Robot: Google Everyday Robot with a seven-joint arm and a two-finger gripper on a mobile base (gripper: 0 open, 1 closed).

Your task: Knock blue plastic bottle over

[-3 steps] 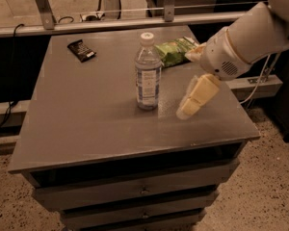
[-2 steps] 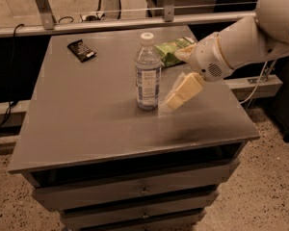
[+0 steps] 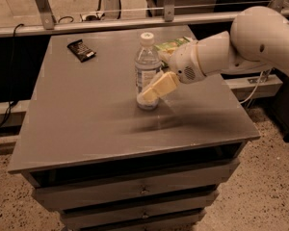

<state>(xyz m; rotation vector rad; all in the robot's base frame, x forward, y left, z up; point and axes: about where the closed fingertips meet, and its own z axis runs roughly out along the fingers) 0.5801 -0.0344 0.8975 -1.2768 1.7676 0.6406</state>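
Note:
The blue plastic bottle (image 3: 147, 67) is a small clear water bottle with a white cap and a pale label. It stands upright near the middle of the grey table (image 3: 86, 119). My gripper (image 3: 155, 88) comes in from the right on a white arm. Its cream fingers lie against the bottle's lower right side and overlap its base in the view.
A green snack bag (image 3: 172, 45) lies behind the arm at the table's far right. A dark snack packet (image 3: 81, 50) lies at the far left. The table has drawers below. A metal railing runs along the back. The floor is speckled.
My gripper has moved left from about a hand's width right of the bottle until it meets the bottle's lower side. The bottle still stands upright.

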